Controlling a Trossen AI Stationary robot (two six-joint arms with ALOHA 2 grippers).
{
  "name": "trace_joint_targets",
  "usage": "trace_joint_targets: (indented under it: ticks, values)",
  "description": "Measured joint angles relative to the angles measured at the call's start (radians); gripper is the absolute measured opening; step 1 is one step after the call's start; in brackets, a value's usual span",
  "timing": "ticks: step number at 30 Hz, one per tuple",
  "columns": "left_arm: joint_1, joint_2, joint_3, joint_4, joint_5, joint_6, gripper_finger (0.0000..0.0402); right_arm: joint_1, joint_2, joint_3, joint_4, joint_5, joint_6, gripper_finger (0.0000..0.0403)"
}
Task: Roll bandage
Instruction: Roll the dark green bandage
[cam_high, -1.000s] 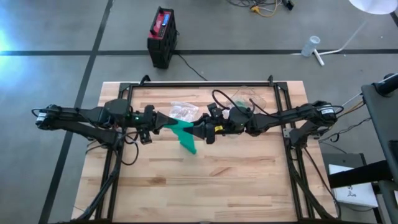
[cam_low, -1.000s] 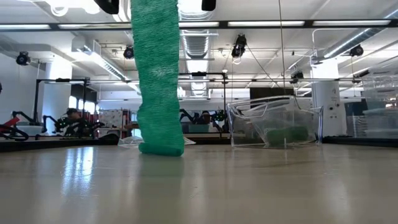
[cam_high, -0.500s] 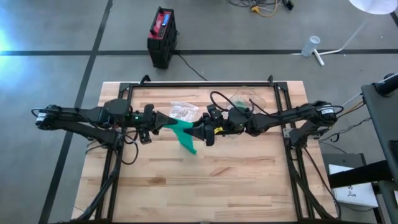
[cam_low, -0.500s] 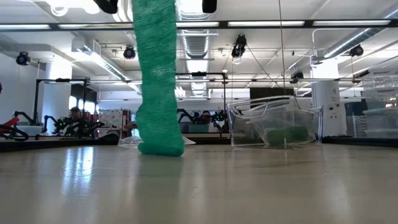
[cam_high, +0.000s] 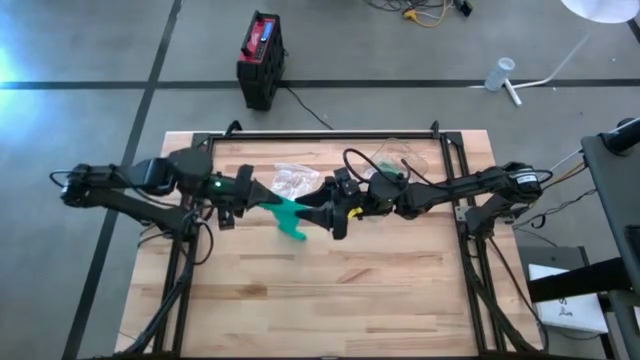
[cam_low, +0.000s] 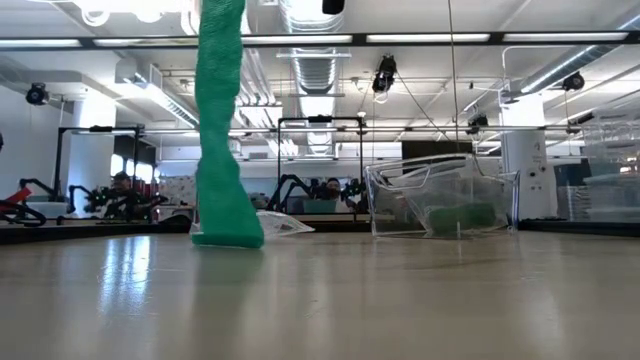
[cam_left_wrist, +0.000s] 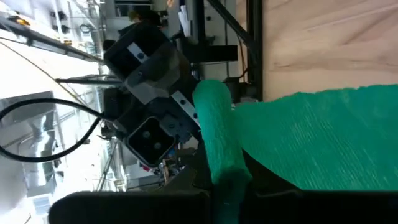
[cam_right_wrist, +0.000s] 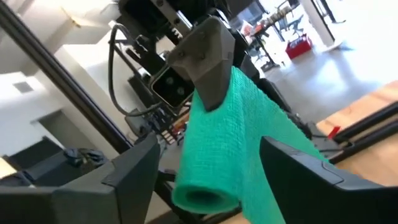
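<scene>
The left arm is reaching in over the table (cam_high: 400, 300) from the left side. Its left gripper (cam_high: 258, 195) is hanging in the air above the middle of the table. Its 2 fingers (cam_right_wrist: 208, 53) are pinching the top of the green bandage (cam_high: 290, 216).

The bandage is hanging down in 1 long strip (cam_low: 218, 120). Its bottom end is touching the table, and it is bunching up a little there. In the left wrist view, part of the bandage is wound into a tight roll (cam_left_wrist: 216, 134), and a flat sheet is spreading out from it.

The right gripper (cam_high: 322, 215) is meeting the bandage from the other side, very near the left gripper. Its 2 fingers (cam_right_wrist: 298, 174) are spread apart, with the rolled end of the bandage sitting between them. I cannot tell if they are touching it.

A crinkly clear wrapper (cam_high: 293, 178) is lying on the table just behind the bandage. Farther right, a clear box (cam_low: 440, 198) is standing near the back edge, with something green inside.
</scene>
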Motion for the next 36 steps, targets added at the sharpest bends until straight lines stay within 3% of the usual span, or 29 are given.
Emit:
trace_joint_targets:
  ticks: [7,13,31,36]
  values:
    - [0.0,0.066,0.101,-0.066,0.0,0.054,0.0005,0.0,0.0,0.0,0.038,-0.004,0.007,0.0292]
    - [0.0,0.121,0.175,-0.112,0.0,0.067,0.0006,0.002,0.0,0.0,0.041,-0.049,0.027,0.0287]
    - [0.0,0.118,0.185,-0.108,-0.012,0.101,0.0006,0.013,0.0,-0.001,0.079,-0.072,0.027,0.0248]
    - [0.0,0.113,0.188,-0.101,-0.016,0.094,0.0006,0.017,0.0,-0.001,0.069,-0.079,-0.103,0.0238]
